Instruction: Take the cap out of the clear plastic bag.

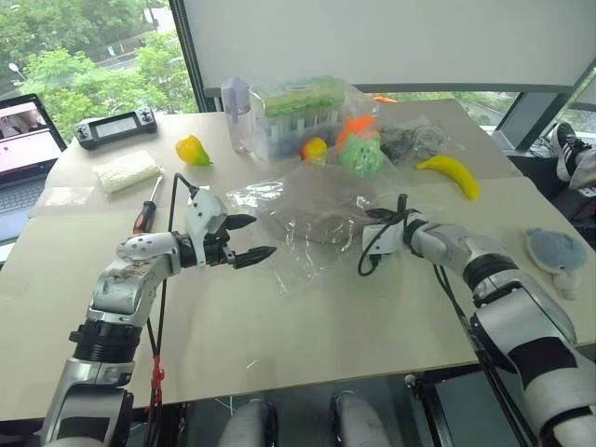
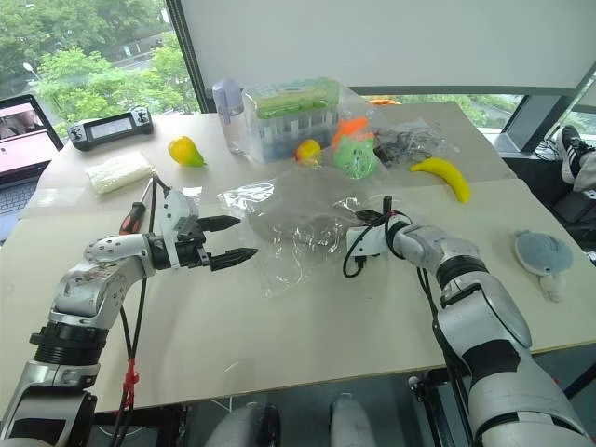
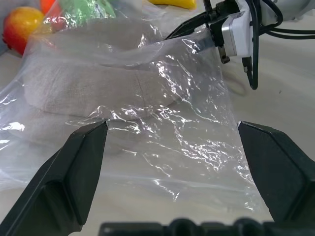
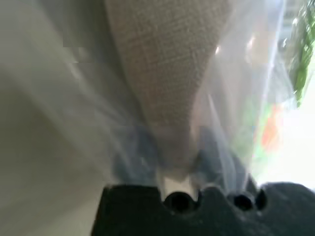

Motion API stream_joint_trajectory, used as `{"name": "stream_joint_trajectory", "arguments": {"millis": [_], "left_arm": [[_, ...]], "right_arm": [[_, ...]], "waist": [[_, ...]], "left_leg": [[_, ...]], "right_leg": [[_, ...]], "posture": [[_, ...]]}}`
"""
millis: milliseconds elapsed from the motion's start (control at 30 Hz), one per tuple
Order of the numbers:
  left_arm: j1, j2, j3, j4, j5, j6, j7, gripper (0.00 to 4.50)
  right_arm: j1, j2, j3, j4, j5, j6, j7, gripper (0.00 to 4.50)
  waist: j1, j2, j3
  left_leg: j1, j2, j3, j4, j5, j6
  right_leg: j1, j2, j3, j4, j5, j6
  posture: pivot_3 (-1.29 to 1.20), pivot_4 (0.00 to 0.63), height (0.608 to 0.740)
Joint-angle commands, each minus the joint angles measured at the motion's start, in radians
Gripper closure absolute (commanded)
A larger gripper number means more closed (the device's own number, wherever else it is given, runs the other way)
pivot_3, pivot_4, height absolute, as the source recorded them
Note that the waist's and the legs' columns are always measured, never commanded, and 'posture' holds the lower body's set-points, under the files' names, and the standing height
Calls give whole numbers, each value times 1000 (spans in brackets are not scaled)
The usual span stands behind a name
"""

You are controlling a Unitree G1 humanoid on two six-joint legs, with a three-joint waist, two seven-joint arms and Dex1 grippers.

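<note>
The clear plastic bag (image 1: 279, 256) lies crumpled in the middle of the table, with the beige-grey cap (image 1: 317, 222) inside it. My right gripper (image 1: 373, 216) is at the bag's right end. In the right wrist view it is shut on a fold of the cap (image 4: 167, 59), with plastic around the fingers. My left gripper (image 1: 263, 237) hovers open at the bag's left edge, its fingers apart from the plastic. In the left wrist view the cap (image 3: 88, 88) shows through the bag (image 3: 197, 147) ahead of the open left gripper (image 3: 172, 132).
Behind the bag stand a green-topped box (image 1: 298, 112), a bottle (image 1: 237, 116), a green and orange toy (image 1: 360, 154) and a banana (image 1: 452, 172). A screwdriver (image 1: 146, 212), a white packet (image 1: 128, 170) and a laptop (image 1: 23, 140) lie left. A grey plush (image 1: 554, 251) lies far right.
</note>
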Motion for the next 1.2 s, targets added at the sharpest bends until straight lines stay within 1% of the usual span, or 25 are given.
{"name": "stream_joint_trajectory", "arguments": {"millis": [33,133,167,267,367,433,500,567,633,700,733,767,800,867,933,1000,1033,1067,1100,1133,1167,1200], "left_arm": [[-6,8,9,-35,4,-9,7,0],[-1,8,28,-55,-20,28,21,0],[-2,6,35,-60,-31,43,25,0],[-3,6,55,-82,-58,76,35,0],[-1,13,60,-88,-61,85,41,0],[3,16,58,-92,-59,87,43,0],[4,14,55,-97,-59,90,47,0],[3,11,53,-105,-62,97,53,0],[5,9,51,-114,-65,103,57,0],[12,10,50,-126,-67,111,59,0],[14,11,48,-131,-67,116,59,0],[15,11,48,-135,-68,121,59,0],[15,10,47,-138,-70,126,59,0],[12,9,44,-140,-72,134,56,0],[3,5,35,-137,-72,140,51,0],[-7,1,25,-130,-70,141,47,0],[-13,-2,21,-126,-69,142,45,0],[-20,-6,16,-121,-68,142,44,0],[-28,-10,12,-115,-67,142,42,0],[-36,-12,6,-108,-65,140,36,0],[-42,-15,2,-103,-64,138,33,0],[-49,-17,-2,-94,-62,135,27,0]], "right_arm": [[-33,-37,47,-74,-67,-106,-154,4449],[-60,-109,125,-234,-202,-305,-384,4449],[-65,-123,142,-263,-234,-334,-437,4449],[-80,-174,180,-371,-321,-455,-569,4449],[-102,-203,217,-435,-408,-522,-677,4449],[-133,-198,274,-430,-498,-508,-756,4449],[-169,-177,339,-378,-592,-435,-846,4449],[-208,-142,399,-273,-661,-336,-916,4449],[-236,-108,437,-162,-697,-227,-951,4449],[-258,-87,454,-65,-702,-135,-965,3762],[-265,-81,455,-26,-693,-102,-956,3544],[-272,-78,456,1,-685,-84,-956,3188],[-275,-77,458,19,-680,-66,-960,2980],[-277,-82,465,37,-679,-27,-974,2161],[-273,-94,468,46,-675,-4,-981,1534],[-264,-108,453,56,-650,-3,-955,765],[-258,-116,443,61,-635,0,-936,478],[-245,-125,422,73,-608,22,-874,195],[-230,-137,405,87,-582,45,-803,84],[-199,-155,371,109,-537,115,-664,84],[-178,-169,349,121,-505,165,-565,84],[-142,-196,304,139,-448,258,-404,84]], "waist": [[1,0,0],[1,0,0],[0,0,0],[0,0,0],[6,0,0],[9,0,0],[11,0,0],[12,0,0],[11,0,0],[11,0,0],[13,0,0],[15,0,0],[18,0,0],[20,0,0],[20,0,0],[21,0,0],[21,0,0],[21,0,0],[22,0,0],[22,0,0],[25,0,0],[28,0,0]], "left_leg": [[0,0,0,0,0,0],[-1,-1,0,0,0,0],[-1,-1,0,0,0,0],[-2,-1,1,-2,1,-2],[-1,-1,1,-2,1,-2],[-1,-1,1,-2,1,-2],[-1,-2,1,-2,1,-2],[0,-2,1,-2,1,-2],[-1,-2,1,-2,1,-2],[-1,-1,1,-2,1,-2],[-1,-2,1,-2,1,-3],[-2,-2,1,-2,1,-2],[-2,-2,1,-2,1,-2],[-2,-2,1,-2,1,-2],[-2,-2,1,-2,1,-2],[-1,-2,1,-2,2,-3],[-1,-2,1,-2,2,-3],[-1,-2,1,-2,2,-3],[-1,-2,1,-2,2,-3],[0,-2,1,-2,2,-3],[0,-2,1,-2,2,-2],[0,-2,0,-2,1,-2]], "right_leg": [[0,0,0,0,0,0],[-2,-1,0,0,0,0],[-3,-1,1,0,0,0],[-6,0,2,1,0,0],[-5,0,2,0,0,0],[-4,0,2,-1,0,0],[-4,0,2,-1,0,0],[-4,0,3,-1,0,0],[-4,0,3,-1,0,0],[-4,0,2,0,0,0],[-4,0,2,0,0,0],[-4,0,2,0,0,0],[-4,0,2,0,0,0],[-3,0,1,0,0,0],[-3,0,1,0,0,0],[-3,0,1,0,0,0],[-3,0,1,0,0,0],[-3,0,1,-1,0,0],[-3,0,1,-1,0,0],[-2,0,1,-2,0,0],[-1,0,1,-2,0,0],[1,0,0,-2,0,0]], "posture": [[0,150,738],[0,150,738],[0,150,738],[0,150,738],[0,150,738],[0,150,738],[0,150,738],[0,150,738],[0,150,738],[0,150,738],[0,150,738],[0,150,738],[0,150,738],[0,150,738],[0,150,738],[0,150,738],[0,150,738],[0,150,738],[0,150,738],[0,150,738],[0,150,738],[0,150,738]]}}
